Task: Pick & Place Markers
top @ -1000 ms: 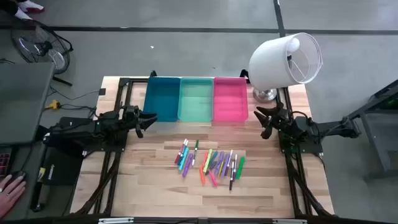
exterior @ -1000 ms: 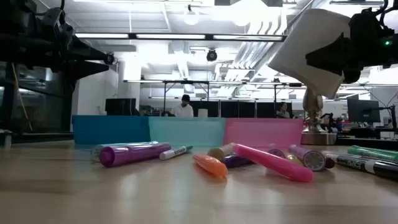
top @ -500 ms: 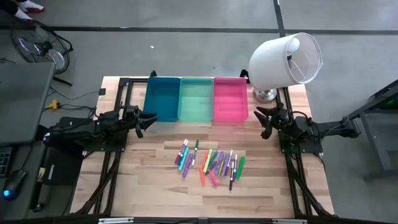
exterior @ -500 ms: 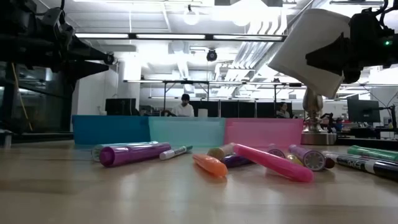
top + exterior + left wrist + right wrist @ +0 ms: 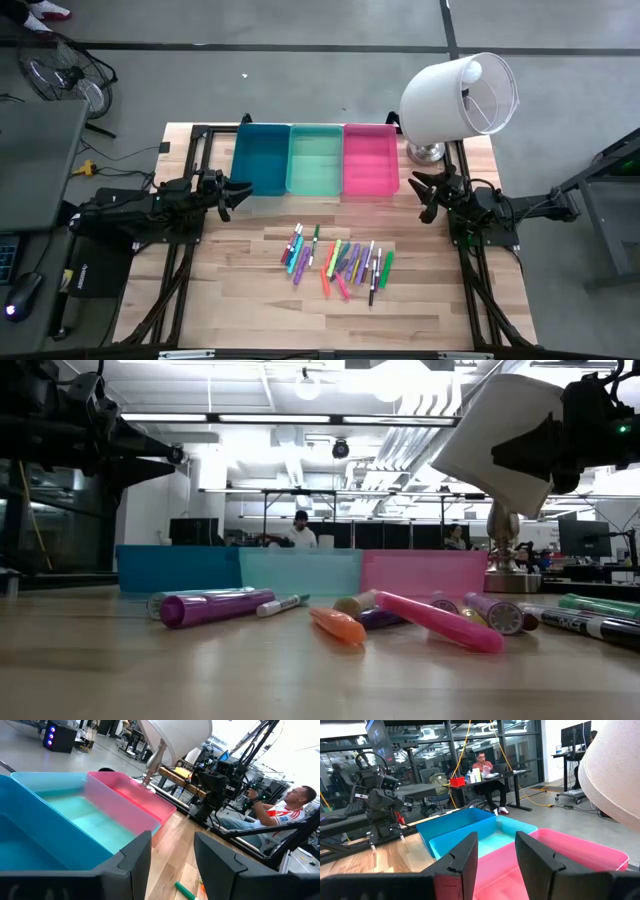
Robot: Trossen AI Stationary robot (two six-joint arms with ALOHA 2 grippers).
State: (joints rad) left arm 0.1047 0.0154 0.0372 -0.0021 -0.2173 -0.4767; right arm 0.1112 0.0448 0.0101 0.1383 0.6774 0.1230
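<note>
The left end effector (image 5: 238,190) hangs above the worktop (image 5: 230,290) at the left side, just beside the outer wall of the blue bin (image 5: 261,158). Its two dark fingers (image 5: 131,861) stand apart with a plain gap between them, and nothing is held there. The right end effector (image 5: 428,195) hangs at the opposite side, near the pink bin (image 5: 370,158) and below the foot of the white lamp (image 5: 458,95). Its fingers (image 5: 462,860) are likewise parted and hold nothing.

Between the two arms, along the far edge of the wooden worktop, three bins stand in a row with their walls touching: blue on the left, the mint green bin (image 5: 315,158) in the middle, pink on the right. From the high view, nothing can be made out inside them.

The markers (image 5: 338,262) lie loose on the worktop in a scattered cluster in front of the bins, closer to the green and pink ones, and well apart from both end effectors. Most lie roughly parallel, some overlapping. In the low view a purple marker (image 5: 215,606) lies at the left of the group, an orange marker (image 5: 338,626) near the middle, a long pink marker (image 5: 438,621) beside it, and a green marker (image 5: 600,604) at the far right.

Beyond the worktop, a seated person (image 5: 280,817) shows in the left wrist view, and another person (image 5: 487,770) sits at a desk in the right wrist view.
</note>
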